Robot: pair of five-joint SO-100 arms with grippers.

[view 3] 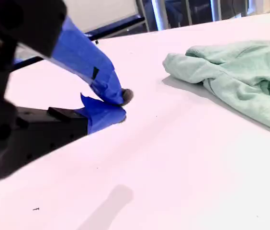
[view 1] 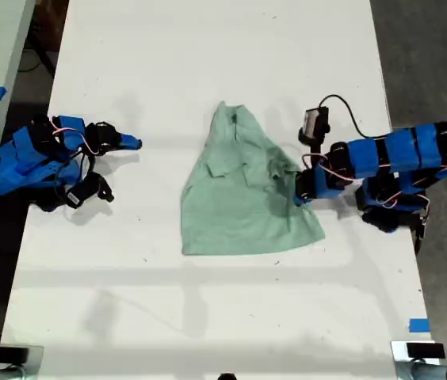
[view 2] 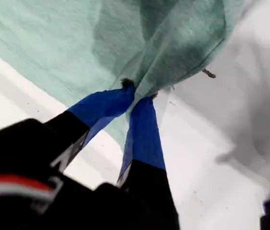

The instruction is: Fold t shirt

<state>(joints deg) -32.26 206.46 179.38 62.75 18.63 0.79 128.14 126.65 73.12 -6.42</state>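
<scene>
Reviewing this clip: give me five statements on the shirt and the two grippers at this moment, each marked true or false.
1. My first gripper is shut on the shirt. True.
2. My second gripper holds the shirt too. False: it holds nothing and sits apart from the cloth.
3. The shirt lies flat and spread out. False: it is bunched and partly folded over.
4. My first gripper grips the shirt's edge toward the exterior view's right. True.
5. The shirt hangs off the table. False: it lies near the middle.
</scene>
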